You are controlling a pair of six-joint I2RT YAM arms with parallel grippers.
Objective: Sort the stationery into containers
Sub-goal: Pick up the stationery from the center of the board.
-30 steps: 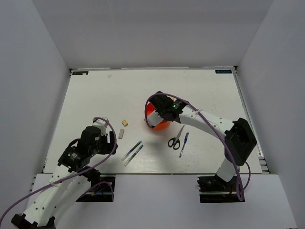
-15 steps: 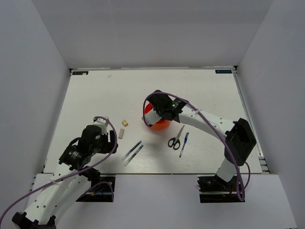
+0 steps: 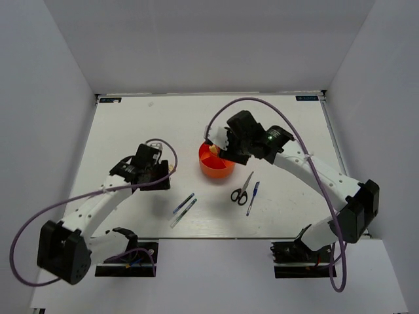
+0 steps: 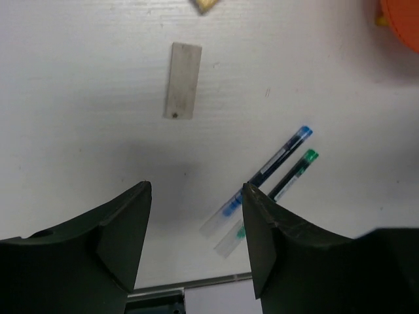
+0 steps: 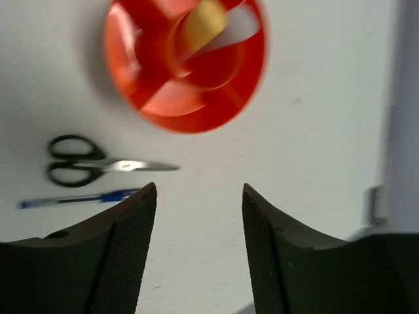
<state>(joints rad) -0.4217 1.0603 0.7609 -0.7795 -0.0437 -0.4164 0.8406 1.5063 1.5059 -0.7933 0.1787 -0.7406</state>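
Note:
The orange-red tub (image 3: pixel 217 166) sits mid-table; in the right wrist view the tub (image 5: pixel 185 62) holds a blurred yellow-orange item (image 5: pixel 203 23). My right gripper (image 3: pixel 221 147) hovers open and empty near the tub's right edge, as its wrist view (image 5: pixel 200 190) shows. The scissors (image 3: pixel 241 190) and the blue pen (image 3: pixel 253 197) lie right of the tub. My left gripper (image 3: pixel 160 175) is open and empty above the erasers. Its wrist view (image 4: pixel 196 196) shows the grey eraser (image 4: pixel 182 89), the beige eraser (image 4: pixel 205 5) and two thin pens (image 4: pixel 268 176).
The two thin pens (image 3: pixel 183 209) lie near the table's front edge. White walls enclose the table on three sides. The scissors (image 5: pixel 85 163) and blue pen (image 5: pixel 78 198) lie side by side.
My left arm has reached forward and right, over the erasers. My right gripper has drawn up and back from the tub, uncovering it.

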